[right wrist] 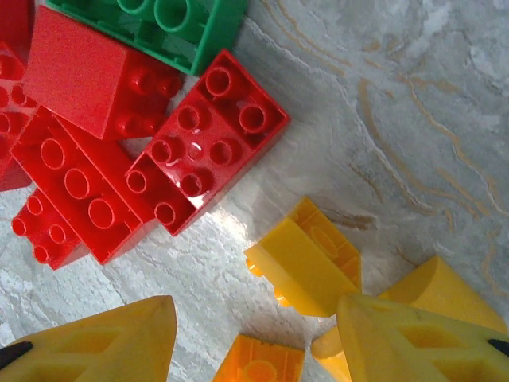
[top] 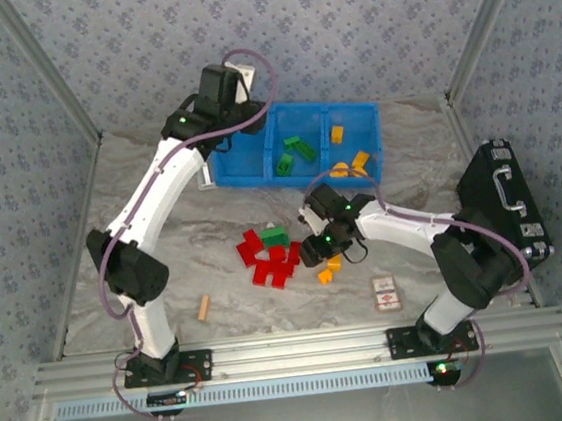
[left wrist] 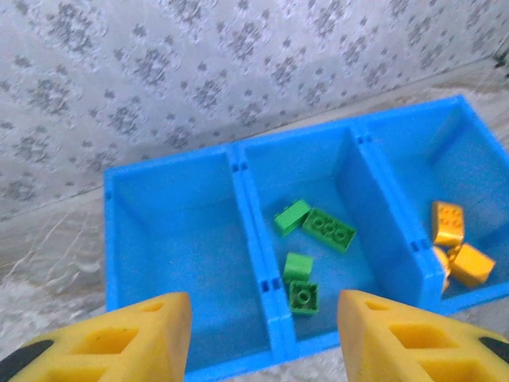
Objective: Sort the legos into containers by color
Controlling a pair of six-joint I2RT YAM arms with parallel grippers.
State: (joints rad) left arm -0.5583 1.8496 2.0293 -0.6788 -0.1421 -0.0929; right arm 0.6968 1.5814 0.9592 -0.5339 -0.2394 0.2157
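The blue bin (top: 350, 104) lies at the back; its left compartment (left wrist: 179, 247) is empty, the middle one holds green legos (left wrist: 326, 228), and the right one holds yellow-orange legos (left wrist: 457, 247). My left gripper (left wrist: 262, 350) hovers open over the bin's near edge, nothing between its fingers. On the table lies a pile of red legos (top: 266, 259) with a green lego (top: 274, 236) on its far side. My right gripper (right wrist: 254, 354) is low over the table beside the pile, open. An orange lego (right wrist: 258, 364) lies below its fingers, and a yellow lego (right wrist: 306, 263) touches the right finger.
A black hard case (top: 502, 209) stands at the right edge of the table. A tan wooden stick (top: 204, 307) lies near the front left, and a red-and-white card (top: 385, 293) lies near the front right. Patterned walls close in the table.
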